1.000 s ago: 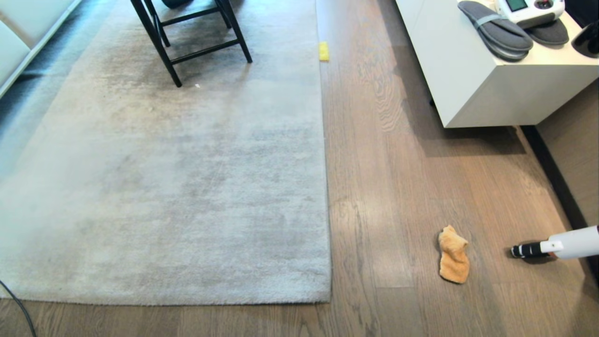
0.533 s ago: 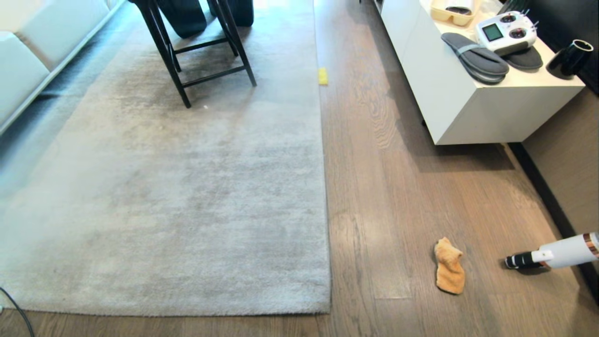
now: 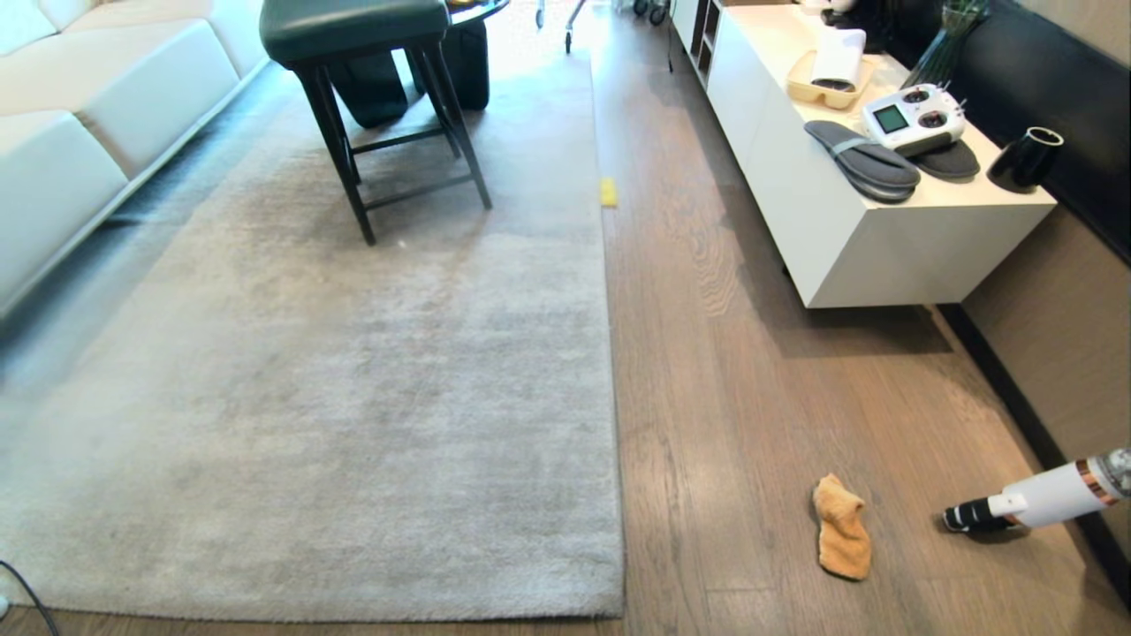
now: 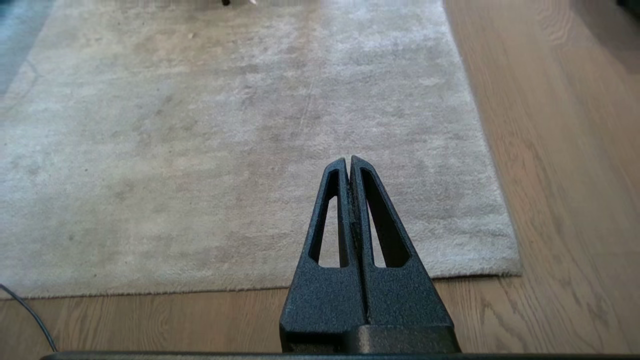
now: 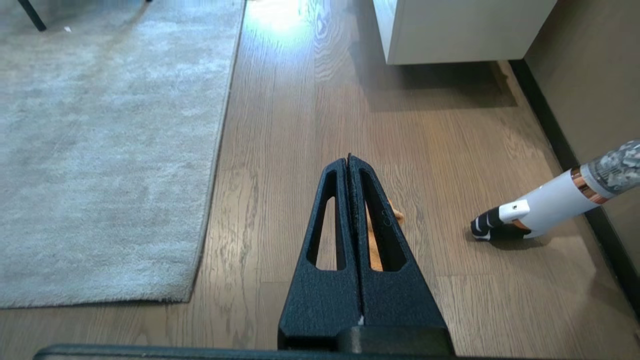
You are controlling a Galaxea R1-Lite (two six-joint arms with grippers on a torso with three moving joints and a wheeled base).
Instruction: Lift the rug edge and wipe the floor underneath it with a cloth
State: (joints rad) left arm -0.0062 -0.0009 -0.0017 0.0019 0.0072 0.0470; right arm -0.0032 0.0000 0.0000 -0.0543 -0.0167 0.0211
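A large light grey rug [image 3: 353, 397] lies flat on the grey-brown wood floor [image 3: 724, 397]. Its long rug edge [image 3: 611, 397] runs straight away from me. The orange-tan cloth [image 3: 841, 528] lies crumpled on the planks to the right of the rug. Neither arm shows in the head view. My left gripper [image 4: 349, 159] hangs shut and empty above the rug's near corner [image 4: 500, 260]. My right gripper [image 5: 348, 157] hangs shut and empty above the floor, and the cloth [image 5: 372, 240] below is mostly hidden behind its fingers.
A white handheld vacuum [image 3: 1034, 503] lies right of the cloth by the dark skirting. A white cabinet [image 3: 884, 247] with slippers and a controller stands at the far right. On the rug's far end stands a black stool [image 3: 371, 106]. A small yellow block [image 3: 609, 192] rests at the rug edge, with a sofa [image 3: 71, 132] far left.
The head camera has tilted up: the whole scene has slid down the picture and more of the far room shows. The cloth, rug and vacuum have not moved.
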